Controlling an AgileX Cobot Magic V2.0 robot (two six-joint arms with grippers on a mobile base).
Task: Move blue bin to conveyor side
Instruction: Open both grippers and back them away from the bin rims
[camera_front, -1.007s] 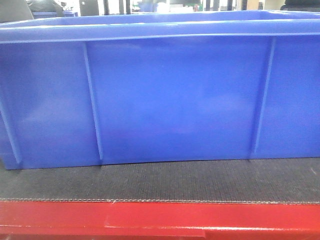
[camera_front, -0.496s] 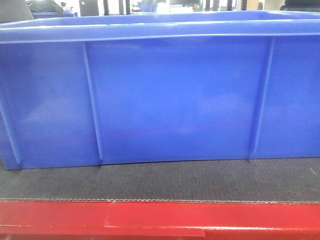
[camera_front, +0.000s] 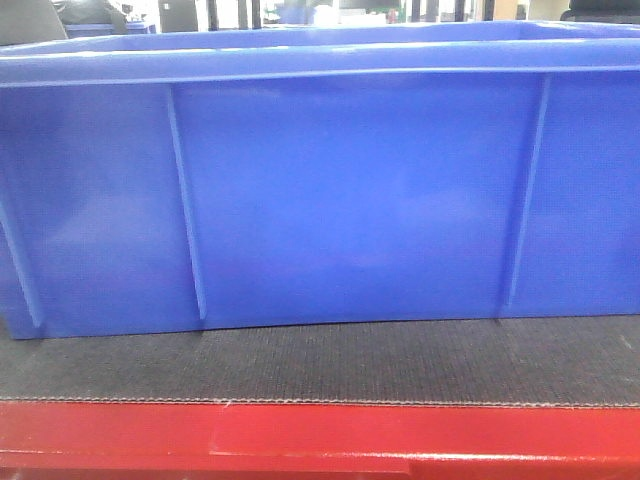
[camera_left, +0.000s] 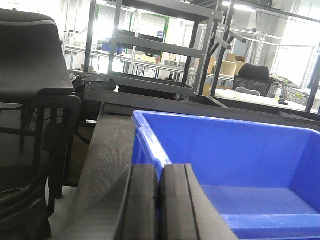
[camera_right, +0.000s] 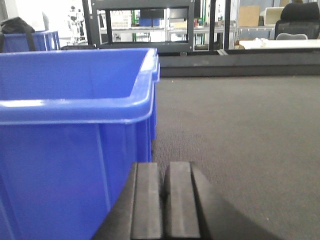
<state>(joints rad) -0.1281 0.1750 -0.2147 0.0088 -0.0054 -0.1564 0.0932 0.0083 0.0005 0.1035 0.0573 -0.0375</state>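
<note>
Blue bin (camera_front: 340, 190) sits upright on the conveyor (camera_front: 400, 362), its ribbed long side wall filling most of the front view, base resting on the dark woven belt just behind the red edge frame (camera_front: 320, 435). A strip of bare belt shows between bin wall and red frame. Left wrist view: left gripper (camera_left: 160, 200) has its two black pads pressed together with only a thin seam between them, clenched on nothing, sitting right at the bin's near-left corner rim (camera_left: 150, 145); belt runs along the bin's left side, bin interior looks empty as far as visible. Right wrist view: right gripper (camera_right: 162, 200) likewise closed, pads together, nothing between them, low over the belt just beside the bin's right end wall (camera_right: 75, 170); contact with the wall cannot be told. Open belt stretches to the right of the bin. Background: black metal shelving rack (camera_left: 155, 50), black office chair (camera_left: 30, 100) at far left, cardboard boxes (camera_left: 230, 65) further back.
</note>
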